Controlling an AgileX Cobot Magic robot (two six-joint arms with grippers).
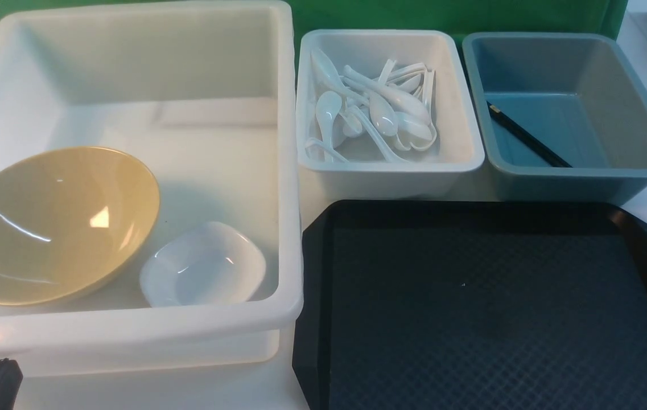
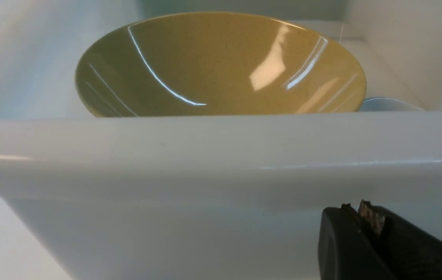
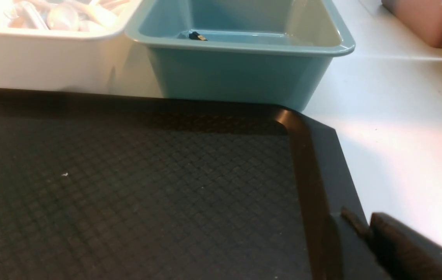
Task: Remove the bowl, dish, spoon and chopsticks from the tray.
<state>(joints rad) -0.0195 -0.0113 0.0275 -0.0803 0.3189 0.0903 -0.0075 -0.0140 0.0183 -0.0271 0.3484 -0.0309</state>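
Observation:
The black tray [image 1: 488, 302] lies at the front right with nothing on it. The yellow bowl [image 1: 53, 225] leans inside the large white tub [image 1: 292, 171], and the small white dish [image 1: 202, 265] rests beside it. White spoons [image 1: 380, 111] lie heaped in the middle tub; I cannot tell the task's spoon among them. The black chopsticks [image 1: 528, 136] lie slanted in the blue-grey tub [image 1: 573, 171]. My left gripper [image 2: 357, 212] is shut and empty, low outside the large tub's near wall. My right gripper [image 3: 357, 223] hovers over the tray's [image 3: 127, 186] near right rim; only one finger shows clearly.
The large white tub's rim [image 2: 221, 147] stands between my left gripper and the bowl [image 2: 221, 66]. The blue-grey tub [image 3: 240, 74] and the spoon tub [image 1: 391, 165] stand just behind the tray. Pinkish and beige containers [image 3: 419, 19] stand at the far right.

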